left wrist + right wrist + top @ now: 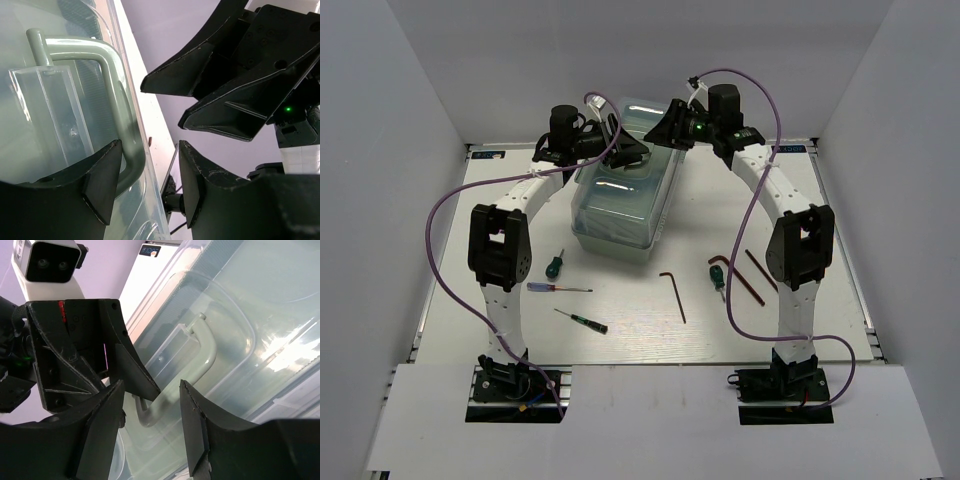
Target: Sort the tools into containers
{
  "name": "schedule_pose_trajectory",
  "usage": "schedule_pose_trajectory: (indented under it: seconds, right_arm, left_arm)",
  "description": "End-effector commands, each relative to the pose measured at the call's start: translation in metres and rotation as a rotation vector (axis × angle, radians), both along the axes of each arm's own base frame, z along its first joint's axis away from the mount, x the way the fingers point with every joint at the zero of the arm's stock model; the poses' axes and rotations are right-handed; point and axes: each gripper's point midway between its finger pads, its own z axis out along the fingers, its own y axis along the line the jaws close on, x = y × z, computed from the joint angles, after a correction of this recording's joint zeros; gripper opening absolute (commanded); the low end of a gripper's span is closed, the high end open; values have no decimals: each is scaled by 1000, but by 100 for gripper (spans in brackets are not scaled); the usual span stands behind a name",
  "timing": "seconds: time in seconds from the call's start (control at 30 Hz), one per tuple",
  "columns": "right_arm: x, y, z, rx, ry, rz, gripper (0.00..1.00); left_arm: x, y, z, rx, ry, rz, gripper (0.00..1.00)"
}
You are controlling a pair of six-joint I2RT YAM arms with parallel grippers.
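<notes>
The pale green toolbox (pixel 618 205) stands closed at the back centre, its handle (pixel 116 75) lying on the translucent lid. My left gripper (pixel 626 154) is open over the lid; in its wrist view the gripper (pixel 149 186) has the handle's bend just inside its left finger (pixel 102 182). My right gripper (pixel 672 124) is open and empty above the box's far end, and its wrist view (pixel 150 432) looks down on the handle (pixel 207 347). Screwdrivers (pixel 554 265) (pixel 558 288) (pixel 582 320) (pixel 718 279) and hex keys (pixel 675 296) (pixel 738 278) (pixel 760 270) lie on the table.
The white table (pixel 630 340) is walled by white panels at left, right and back. The two grippers are close together over the box; the left gripper's fingers (pixel 135 372) show in the right wrist view. The tools lie in front of the box, between the arms.
</notes>
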Motion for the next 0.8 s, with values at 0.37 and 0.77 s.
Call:
schedule_pose_trajectory:
  seconds: [0.37,0.77]
  right_arm:
    - [10,-8,5,-39,-46,-47,54]
    - [12,-3,-13,-56,-8,-65,53]
  left_arm:
    - [-13,-12,-41,38,107,-54,60]
    - [-16,-11,-40,35,108,-63,60]
